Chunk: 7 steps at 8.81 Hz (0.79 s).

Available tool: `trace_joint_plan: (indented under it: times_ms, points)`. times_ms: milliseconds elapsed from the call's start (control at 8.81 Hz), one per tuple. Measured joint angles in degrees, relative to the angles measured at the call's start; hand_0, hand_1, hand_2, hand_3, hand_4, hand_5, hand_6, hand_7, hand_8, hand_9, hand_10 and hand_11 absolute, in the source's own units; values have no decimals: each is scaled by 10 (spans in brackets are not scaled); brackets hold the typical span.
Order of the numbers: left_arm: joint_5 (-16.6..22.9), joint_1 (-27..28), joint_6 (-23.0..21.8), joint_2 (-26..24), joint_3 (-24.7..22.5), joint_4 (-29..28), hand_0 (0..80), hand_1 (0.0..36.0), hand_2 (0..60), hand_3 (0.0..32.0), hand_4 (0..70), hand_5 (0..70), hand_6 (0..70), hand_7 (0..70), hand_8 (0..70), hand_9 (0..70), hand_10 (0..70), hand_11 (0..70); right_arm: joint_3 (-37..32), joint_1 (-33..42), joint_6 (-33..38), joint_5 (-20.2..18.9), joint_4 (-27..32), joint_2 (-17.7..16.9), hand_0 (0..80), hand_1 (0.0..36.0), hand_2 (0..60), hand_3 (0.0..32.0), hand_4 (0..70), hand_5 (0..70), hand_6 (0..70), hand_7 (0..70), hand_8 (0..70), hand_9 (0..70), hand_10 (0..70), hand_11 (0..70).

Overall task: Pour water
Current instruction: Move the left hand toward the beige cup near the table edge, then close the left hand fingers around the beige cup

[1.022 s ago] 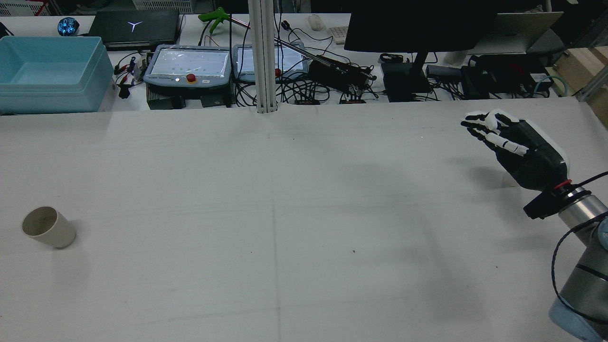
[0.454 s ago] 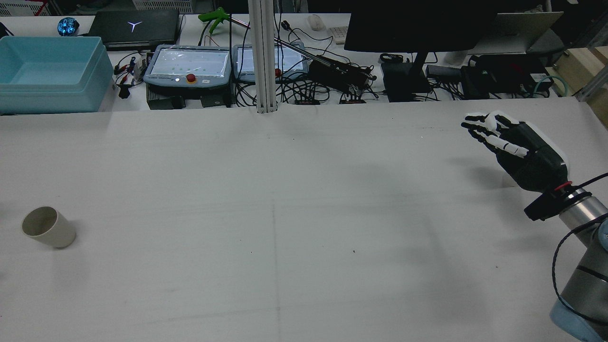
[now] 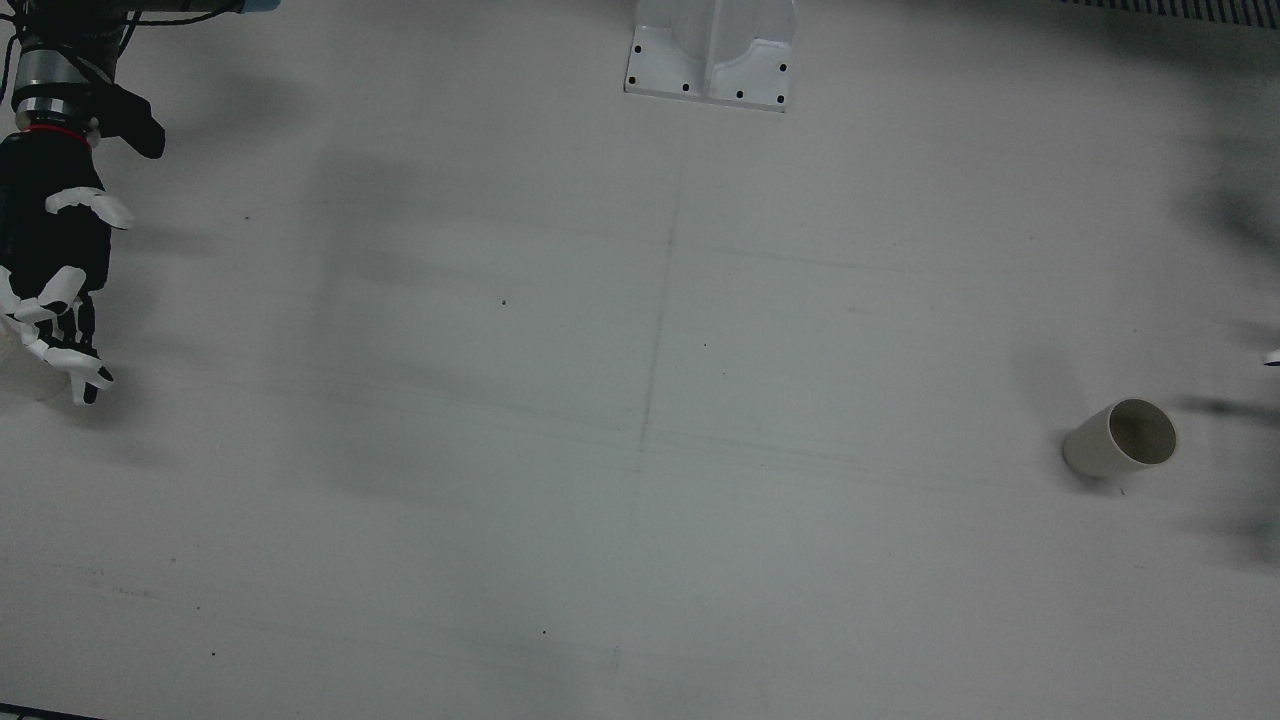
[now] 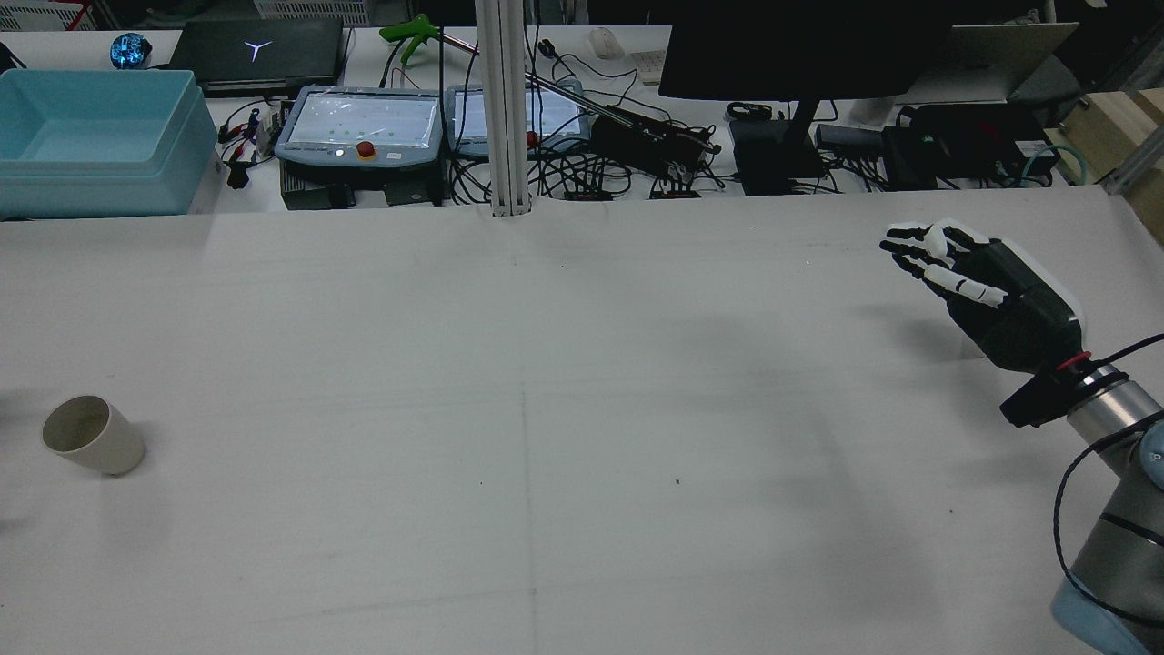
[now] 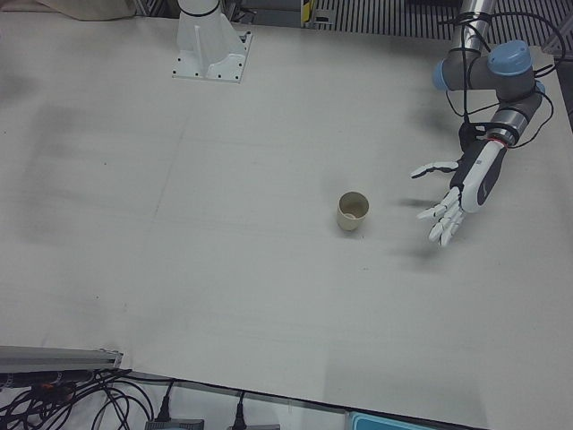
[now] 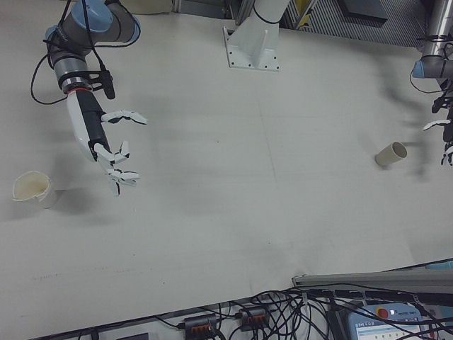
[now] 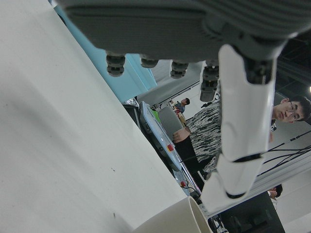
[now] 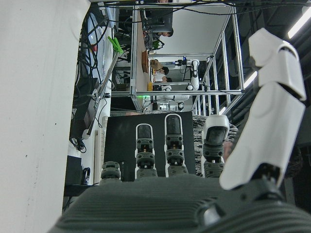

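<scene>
The beige cup (image 5: 353, 212) stands upright near the table (image 4: 546, 409) edge on the robot's left side; it looks smooth, slightly tapered, and empty. A second pale cup (image 6: 32, 188) with a thin, bent rim stands near the opposite edge. The left hand (image 5: 457, 199) hovers just beside the beige cup with fingers spread, holding nothing. The right hand (image 6: 106, 145) hangs near the pale cup, also spread and empty. I judge that this is the reaching step: next, each hand must close around its cup before any pouring. The table cover is matte white.
</scene>
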Motion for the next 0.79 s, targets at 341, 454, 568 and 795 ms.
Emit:
trace_joint_plan:
  times_ms: [341, 454, 568, 795]
  points:
    - [-103, 94, -26, -5, -3, -6, 537, 206, 176, 132, 109, 150, 0, 96, 7, 5, 0, 6, 0, -1, 1, 0, 1, -2, 489, 154, 215, 0, 168, 700, 180, 302, 158, 213, 27, 50]
    - [-114, 102, -41, -16, 3, 5, 508, 178, 166, 180, 64, 106, 0, 78, 3, 1, 0, 0, 0, -1, 2, 0, 1, -3, 489, 152, 211, 0, 166, 700, 178, 300, 158, 213, 29, 53]
    - [-119, 107, -49, -31, 14, 11, 526, 192, 146, 186, 64, 108, 0, 80, 6, 2, 0, 0, 0, -1, 2, 0, 1, -5, 492, 153, 211, 0, 169, 700, 182, 306, 159, 215, 29, 53]
    - [-121, 110, -63, -49, 25, 30, 545, 210, 152, 176, 74, 126, 0, 84, 8, 2, 0, 0, 1, -1, 2, 0, 1, -7, 491, 154, 205, 0, 161, 700, 177, 300, 157, 212, 27, 50]
